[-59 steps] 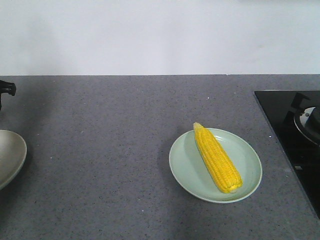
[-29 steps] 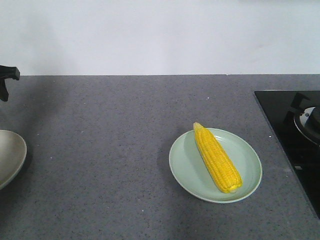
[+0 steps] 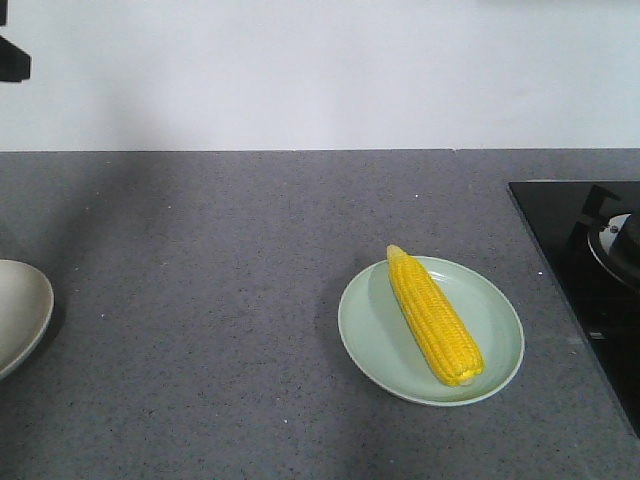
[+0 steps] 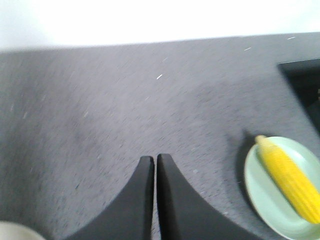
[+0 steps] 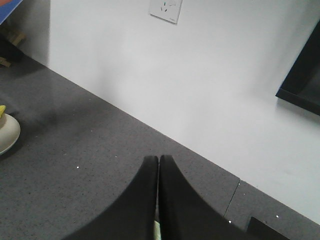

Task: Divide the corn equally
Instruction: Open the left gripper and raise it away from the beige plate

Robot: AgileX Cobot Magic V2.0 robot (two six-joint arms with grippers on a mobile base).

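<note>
- Now both grippers, left (image 4: pixel 154 159) and right (image 5: pixel 158 159), have fingers pressed together, holding nothing.
- One corn (image 4: pixel 291 184) lies on the green plate (image 4: pixel 262 192), ahead-right of the left gripper.
- Judging by this, spread the fingers first, then descend across the cob's middle.

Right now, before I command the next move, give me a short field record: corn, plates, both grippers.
corn: one cob lying diagonally on the green plate, pointed tip toward the wall
second plate: beige plate at the counter's left edge, contents cut off in the front view
left gripper: shut, empty, above bare counter left of the green plate
right gripper: shut, empty, aimed at the wall
stove: cooktop on the right
</note>
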